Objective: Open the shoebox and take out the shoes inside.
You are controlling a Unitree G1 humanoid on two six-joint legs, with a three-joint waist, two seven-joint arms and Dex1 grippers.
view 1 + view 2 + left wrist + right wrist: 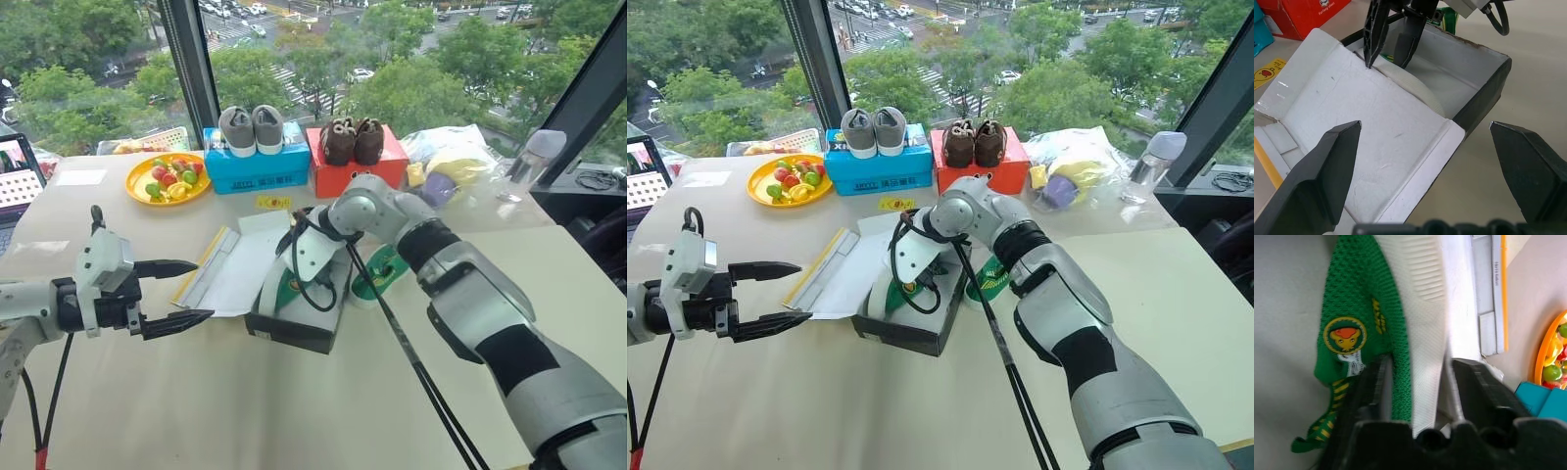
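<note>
The shoebox [294, 334] lies open in the middle of the table, black-sided, its lid [232, 272] folded flat to the left with the white inside up. My right gripper [1418, 364] reaches down into the box, closing on a green shoe [1352, 308] that lies on its side, one finger by the green upper and the other by the white sole. Another green shoe [384, 266] lies on the table just right of the box. Level with the lid's left edge, my left gripper [181, 292] hovers open and holds nothing.
At the back stand a blue box [257, 168] with grey shoes and a red box [345, 174] with brown shoes. A yellow fruit plate [147, 199] is back left, a laptop [18, 176] far left, a plastic bag [451, 162] and bottle [534, 157] back right.
</note>
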